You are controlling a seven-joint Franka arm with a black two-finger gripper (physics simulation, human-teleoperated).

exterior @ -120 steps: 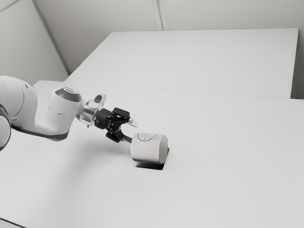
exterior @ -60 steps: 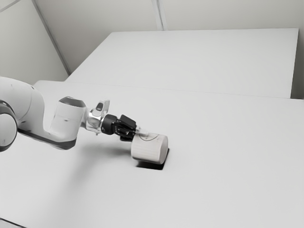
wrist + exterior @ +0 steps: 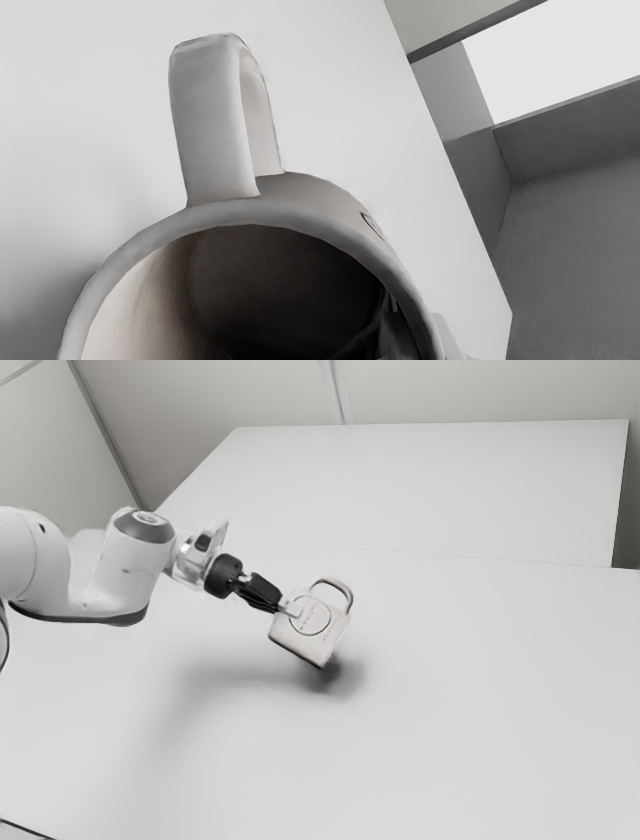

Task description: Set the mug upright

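Observation:
My gripper (image 3: pixel 289 607) holds the pale mug (image 3: pixel 325 638) by its wall in the exterior view. The mug is tilted above the table, its handle (image 3: pixel 347 592) pointing up and toward that view's right, with a round emblem on its side. In the wrist view the mug's open mouth faces my hand, and the handle (image 3: pixel 212 120) stands out from the body beyond the rim (image 3: pixel 245 213). There the gripper (image 3: pixel 421 332) has one fingertip inside the mug and the other outside, pressed on the wall between them.
The white table (image 3: pixel 480 700) extends around the mug, whose shadow falls on the surface below it. A raised white panel (image 3: pixel 420 485) stands at the back of the exterior view. Beyond the table's edge, the wrist view has a grey floor (image 3: pixel 575 260).
The mug, earlier lying on its side on the table, has risen and turned, bringing its handle into sight. My hand has lifted and tilted with the mug's wall between the fingers.

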